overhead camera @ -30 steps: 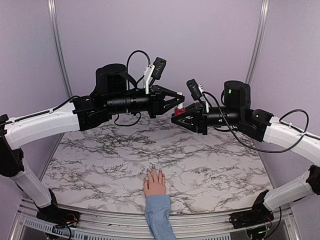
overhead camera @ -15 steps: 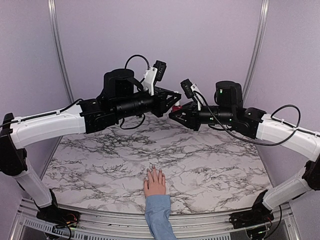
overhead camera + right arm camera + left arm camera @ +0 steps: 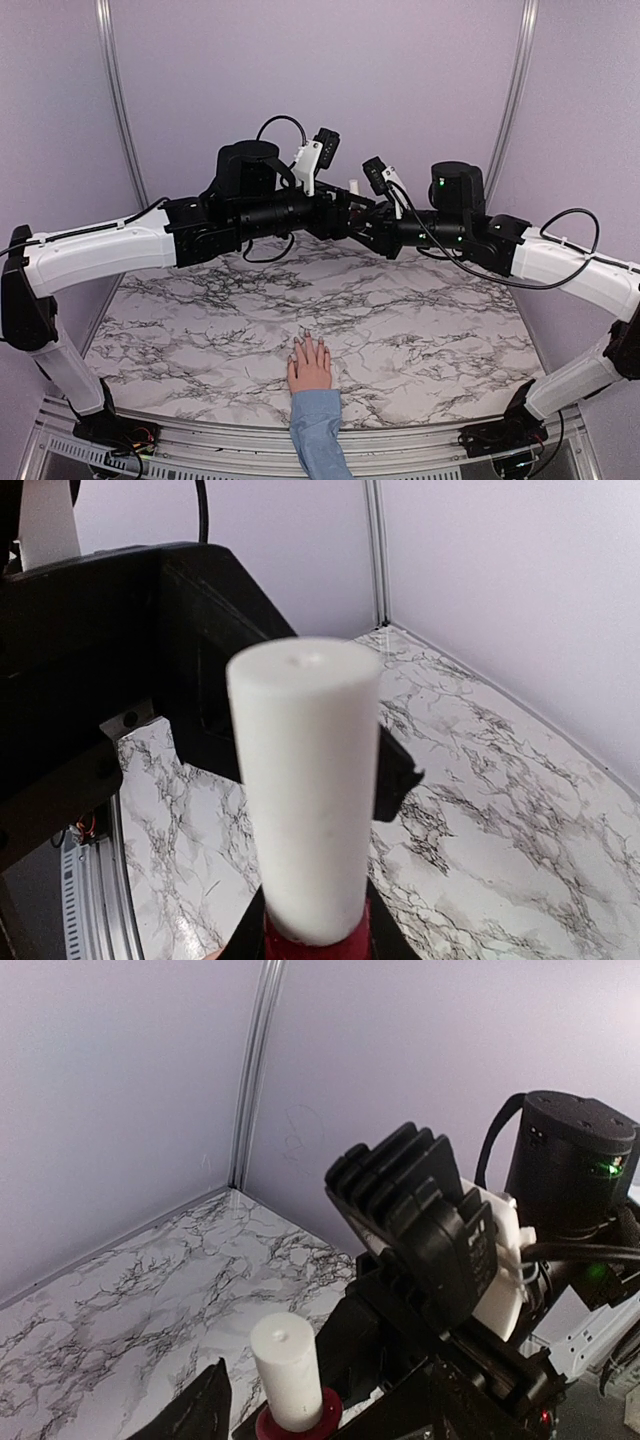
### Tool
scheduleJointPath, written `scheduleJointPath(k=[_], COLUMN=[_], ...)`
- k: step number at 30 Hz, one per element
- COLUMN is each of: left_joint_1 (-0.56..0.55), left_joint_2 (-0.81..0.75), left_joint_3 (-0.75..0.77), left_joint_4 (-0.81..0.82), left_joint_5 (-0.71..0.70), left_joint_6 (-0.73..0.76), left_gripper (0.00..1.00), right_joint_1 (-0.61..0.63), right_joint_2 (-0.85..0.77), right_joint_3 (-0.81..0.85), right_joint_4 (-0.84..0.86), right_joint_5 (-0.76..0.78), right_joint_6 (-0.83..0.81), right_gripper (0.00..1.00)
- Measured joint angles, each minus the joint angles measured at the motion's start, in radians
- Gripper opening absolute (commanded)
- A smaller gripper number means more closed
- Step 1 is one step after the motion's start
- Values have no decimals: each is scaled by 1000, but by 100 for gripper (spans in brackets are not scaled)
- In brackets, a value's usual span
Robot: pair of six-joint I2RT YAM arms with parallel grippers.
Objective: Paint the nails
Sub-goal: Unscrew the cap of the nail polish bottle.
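Note:
High over the back of the table my right gripper [image 3: 362, 222] is shut on the dark red polish bottle [image 3: 315, 942], whose white cap [image 3: 305, 780] stands upright. My left gripper [image 3: 343, 212] meets it from the left and is open, its fingers [image 3: 203, 1410] standing apart from the white cap [image 3: 287, 1368] above the red bottle [image 3: 297, 1426]. The pale pink hand [image 3: 310, 366] lies flat at the table's near edge, in a light blue sleeve [image 3: 320, 435]. Its nails [image 3: 308, 344] are too small for me to tell their colour. Both grippers are far above and behind the hand.
The marble table [image 3: 200, 320] is enclosed by lilac walls with metal corner posts [image 3: 118, 110] at the back left and back right [image 3: 515, 90]. The right wrist's camera mount [image 3: 425, 1225] looms close to the left gripper. Both forearms span the back half of the table.
My left gripper's jaws have opened and it has pushed right, closer to the right gripper. The right arm sank slightly. The white cap now shows upright between the two grippers.

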Motion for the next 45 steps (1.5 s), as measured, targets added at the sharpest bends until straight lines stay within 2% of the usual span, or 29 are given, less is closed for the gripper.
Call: scheduleJointPath(k=[7,14,30,37,45], left_joint_1=[28,60,113,122,125], left_joint_2=[-16,-75,-125,-125,-122], left_joint_3=[0,-39,-154,-154,-141], left_joint_4=[-26,-48,9,106,159], left_joint_5=[132,181,449,613,737], left_joint_6=[-10,-8,8,24,18], left_gripper=[75,77,81,79,71], right_joint_1=[-6,-10,-10,-10,-10], right_joint_2=[0,23,11,6,-17], right_joint_3=[-8,-14,-36,-36,-36], right_joint_4=[24,96,107,113,114], right_joint_5=[-91,-196,-376,-468,-568], right_joint_6=[-4,7,-7,19,44], right_gripper=[0,0,0,0,0])
